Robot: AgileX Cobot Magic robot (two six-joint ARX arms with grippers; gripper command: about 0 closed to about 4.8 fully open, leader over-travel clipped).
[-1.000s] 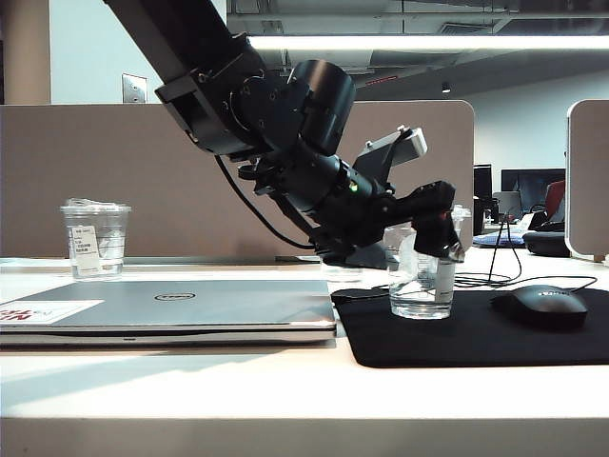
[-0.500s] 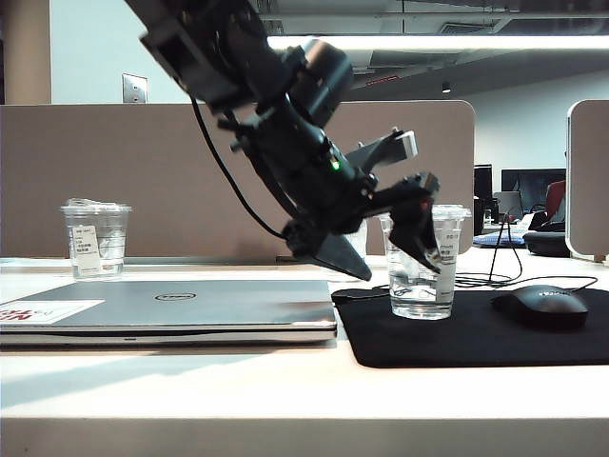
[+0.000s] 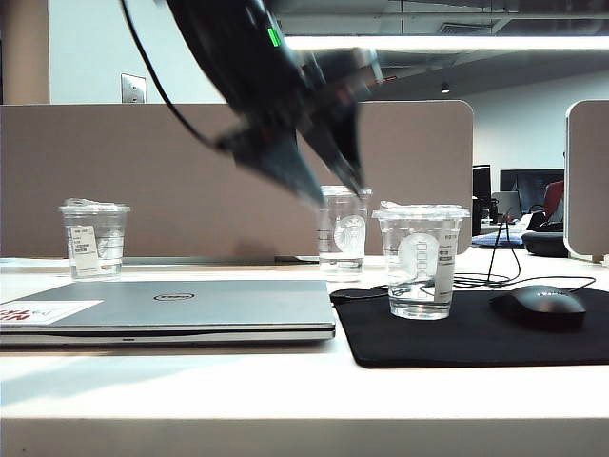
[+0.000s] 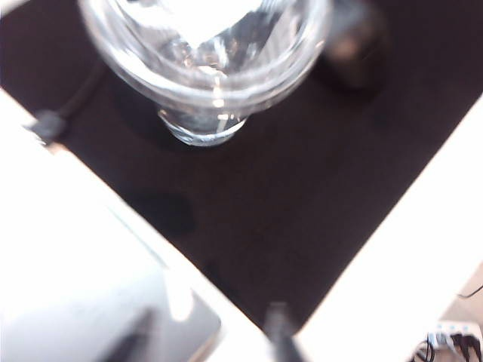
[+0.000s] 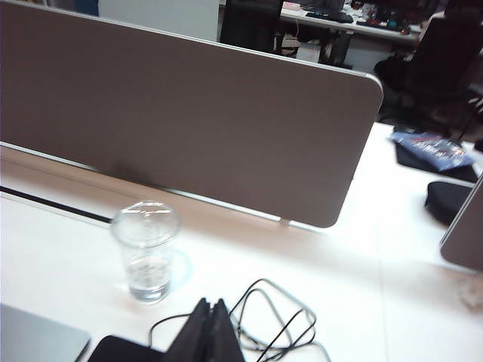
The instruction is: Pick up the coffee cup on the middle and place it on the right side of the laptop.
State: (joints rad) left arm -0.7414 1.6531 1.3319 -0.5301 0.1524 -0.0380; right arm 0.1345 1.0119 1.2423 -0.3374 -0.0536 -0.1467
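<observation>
On the white table (image 3: 285,381), nearest the exterior camera, the closed silver-grey laptop (image 3: 171,307) is laid flat at the left, with a white-and-red sticker at its front left corner. Just beside it on the right a black mouse mat (image 3: 476,338) is spread, and a black mouse (image 3: 538,305) is set on its right part. The coffee cup (image 3: 421,259), lidded, with a faint round logo and a white label, is stood upright on the left part of the mat, to the right of the laptop and held by nothing. Above and to the left of it, clear of its lid, the left gripper (image 3: 340,195) is seen as a dark blur, its fingers parted and nothing between them; from the left wrist camera the cup (image 4: 204,60) is viewed from above on the mat (image 4: 302,188). Farther back a taller clear cup (image 3: 343,233) is placed behind the mat, and another labelled cup (image 3: 93,238) behind the laptop's left end. In the right wrist view the right gripper (image 5: 210,332) is shown clenched and empty above loose cables (image 5: 279,317), near the taller cup (image 5: 147,249). A grey divider (image 3: 114,181) is stood behind everything.
</observation>
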